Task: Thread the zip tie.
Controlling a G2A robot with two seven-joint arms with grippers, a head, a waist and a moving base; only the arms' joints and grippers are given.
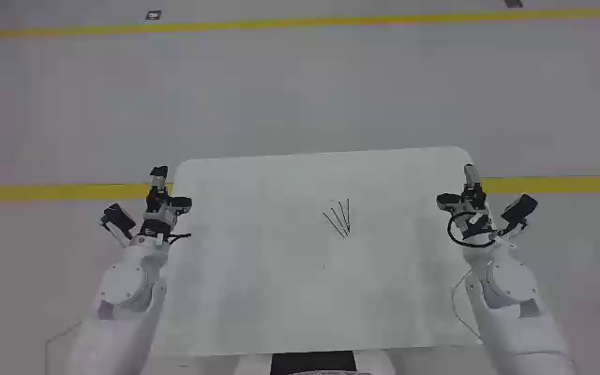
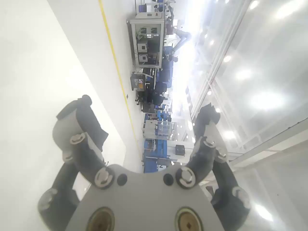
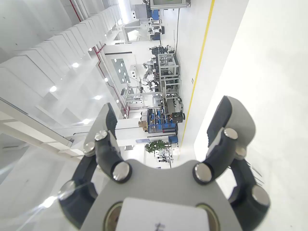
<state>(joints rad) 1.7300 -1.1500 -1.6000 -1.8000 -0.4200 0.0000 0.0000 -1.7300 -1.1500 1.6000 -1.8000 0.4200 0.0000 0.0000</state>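
Four thin dark zip ties point(image 1: 338, 218) lie side by side on the white table point(image 1: 281, 281), a little right of its middle. My left gripper point(image 1: 158, 174) hangs at the table's left edge, far from the ties; in the left wrist view the left gripper point(image 2: 146, 109) stands open with nothing between its fingers. My right gripper point(image 1: 470, 172) hangs at the table's right edge, also well away from the ties. In the right wrist view the right gripper point(image 3: 168, 111) is open and holds nothing.
A tiny speck point(image 1: 324, 266) lies on the table below the ties. Yellow floor lines point(image 1: 281, 22) run behind the table and level with both grippers. The table's edge point(image 2: 79, 56) curves past the left gripper.
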